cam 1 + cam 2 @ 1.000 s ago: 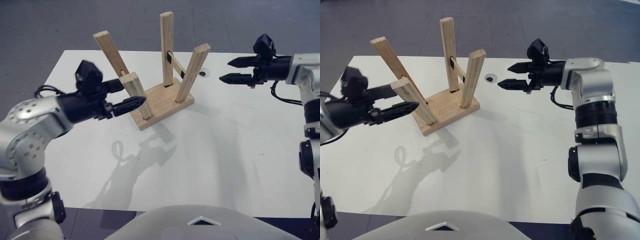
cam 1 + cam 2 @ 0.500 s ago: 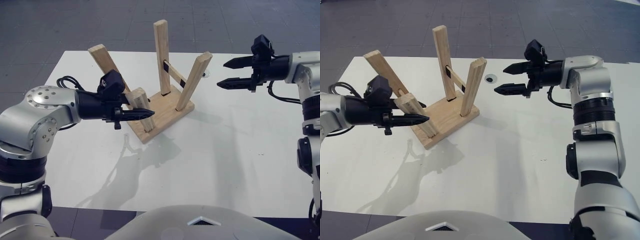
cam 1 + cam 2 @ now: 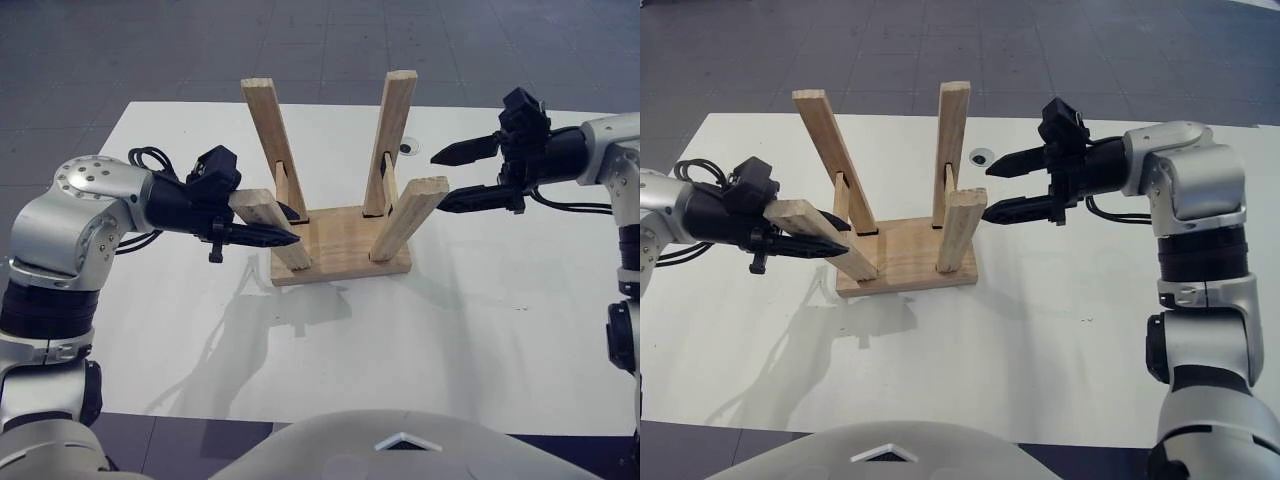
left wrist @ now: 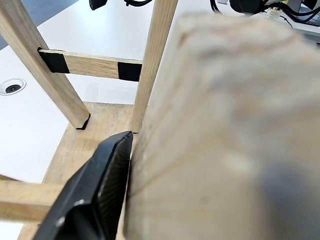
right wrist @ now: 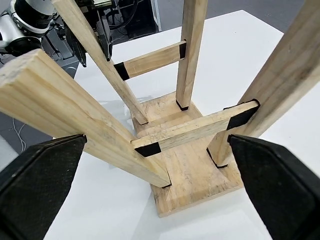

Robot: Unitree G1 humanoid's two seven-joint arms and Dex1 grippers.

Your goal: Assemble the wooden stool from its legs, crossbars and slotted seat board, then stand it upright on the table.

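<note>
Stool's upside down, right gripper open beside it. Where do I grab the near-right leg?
Grip the near-right leg near its free top end, coming from the robot's right: the right gripper is open at that height, and a crossbar joins lower down. The left gripper holds the near-left leg.

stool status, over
Left gripper shut on near left leg. Right gripper open by near right leg. Stool upside down on table, legs up.

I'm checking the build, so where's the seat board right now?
The seat board lies flat at the middle of the white table, legs pointing up, between the left hand, shut on the near left leg, and the open right hand.
</note>
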